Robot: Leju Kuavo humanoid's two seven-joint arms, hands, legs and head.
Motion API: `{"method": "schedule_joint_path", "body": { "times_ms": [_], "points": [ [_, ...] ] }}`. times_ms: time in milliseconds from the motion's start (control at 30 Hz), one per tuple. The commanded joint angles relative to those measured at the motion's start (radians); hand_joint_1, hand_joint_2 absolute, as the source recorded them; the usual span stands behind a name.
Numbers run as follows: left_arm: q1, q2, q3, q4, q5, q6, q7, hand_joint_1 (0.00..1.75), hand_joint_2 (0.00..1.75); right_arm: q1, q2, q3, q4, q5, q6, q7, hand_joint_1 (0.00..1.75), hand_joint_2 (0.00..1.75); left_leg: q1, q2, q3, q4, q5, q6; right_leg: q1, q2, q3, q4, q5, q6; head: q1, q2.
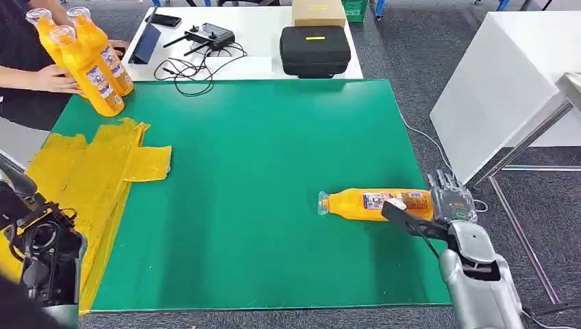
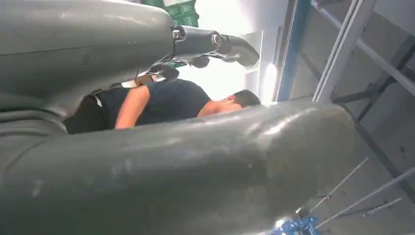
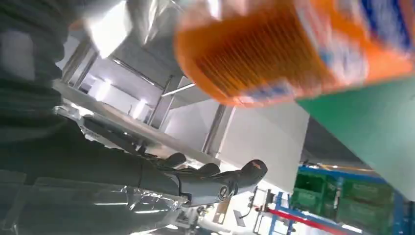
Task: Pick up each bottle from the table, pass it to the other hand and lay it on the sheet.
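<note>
**Green table and its load**

The green table (image 1: pixel 260 157) carries one orange bottle (image 1: pixel 373 203) lying on its side at about 4 o'clock, cap toward the centre. A crumpled yellow sheet (image 1: pixel 96 171) covers the 9 o'clock edge. Three upright orange bottles (image 1: pixel 89 58) stand clustered at 11 o'clock.

Glossy plastic bottle (image 1: pixel 373 203) on matt (smooth) mat (image 1: pixel 274 151).
</note>
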Motion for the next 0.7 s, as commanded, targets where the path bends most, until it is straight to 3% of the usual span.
{"method": "schedule_joint_path", "body": {
  "times_ms": [33,267,533,700],
  "points": [
    [-0.001,-0.031,0.009,-0.012,0.006,0.008,0.006,0.0,1.75,-0.272,0.051,0.028,0.393,0.033,-0.038,0.006,0.0,1.75,0.0,0.005,0.006,-0.001,-0.002,0.0,0.001,0.003,0.004,-0.001,0.0,0.0,0.0,0.0],
    [-0.002,-0.032,0.011,-0.012,0.005,0.009,0.006,0.0,1.75,-0.266,0.05,0.027,0.395,0.034,-0.045,0.006,0.0,1.75,0.001,0.001,0.004,-0.001,-0.002,0.0,0.001,0.0,0.004,-0.001,-0.001,0.0,0.0,0.0],
    [-0.01,-0.063,0.032,-0.027,-0.022,0.005,0.006,0.0,1.75,-0.346,0.133,0.04,0.491,0.068,-0.035,0.034,0.0,1.75,0.001,0.003,0.002,-0.001,-0.001,0.0,0.001,0.001,0.002,0.0,0.0,0.0,0.0,0.0],
    [-0.035,-0.071,0.029,-0.015,-0.038,-0.002,0.006,0.0,1.75,-0.336,0.145,0.046,0.527,0.083,-0.017,0.034,0.0,1.75,0.001,0.0,0.005,-0.001,-0.002,0.0,0.001,-0.001,0.005,-0.001,-0.002,0.0,0.0,0.0]
  ]
}}
